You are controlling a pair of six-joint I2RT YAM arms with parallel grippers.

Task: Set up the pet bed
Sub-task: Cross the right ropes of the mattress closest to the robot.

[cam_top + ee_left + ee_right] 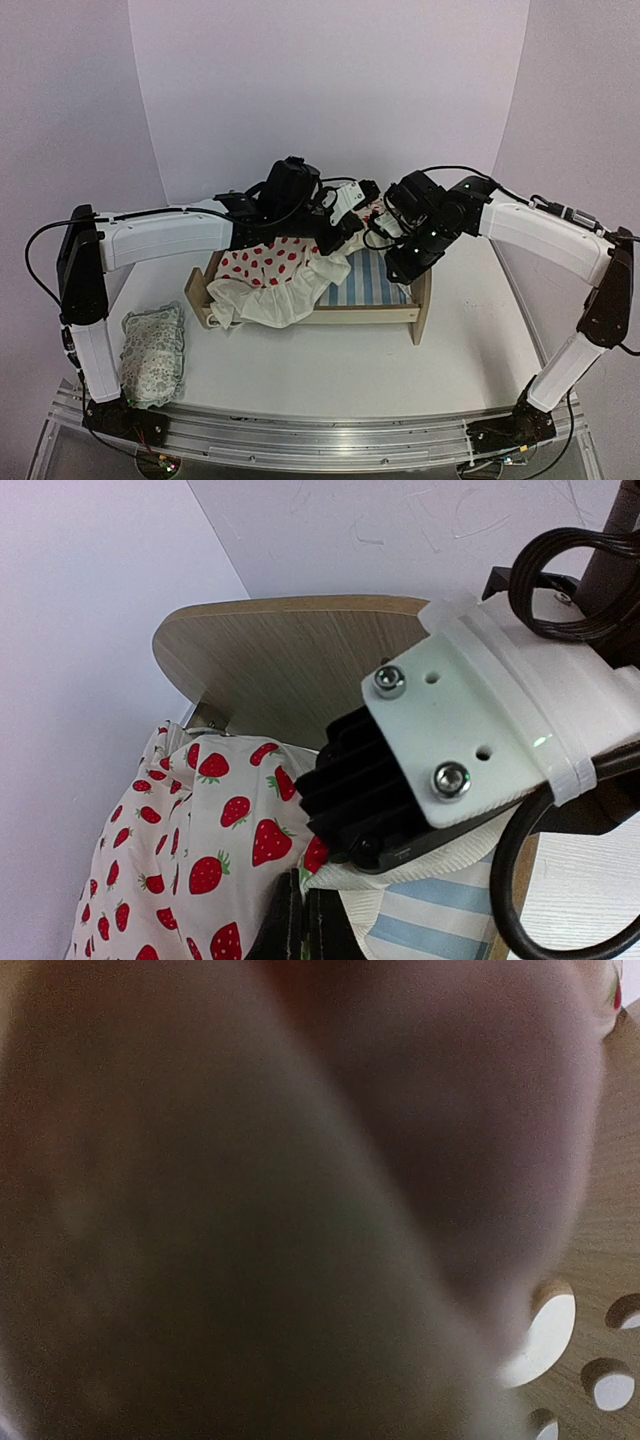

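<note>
Plywood pet bed [350, 316] sits mid-tabletop [330, 380], running from 9 to 3 o'clock, with its rounded headboard [422, 300] at the 3 o'clock end and the lower footboard [198, 294] at 9. A strawberry-print blanket [270, 268] covers the 9 o'clock half. The striped mattress [378, 282] shows bare toward 3.

Both jaws hang over the mattress, just beside each other. The left jaws reach in from 9 o'clock, pressed together with a fold of blanket pinched between them and lifted off the mattress. The right jaws reach in from 3 o'clock with their tip against the same cloth. Whether they grip it I cannot tell, since blurred fabric fills the right wrist view except for the paw-print cutout [548, 1328].

A small patterned pillow [152, 355] lies on the tabletop at 8 o'clock from the bed.
</note>
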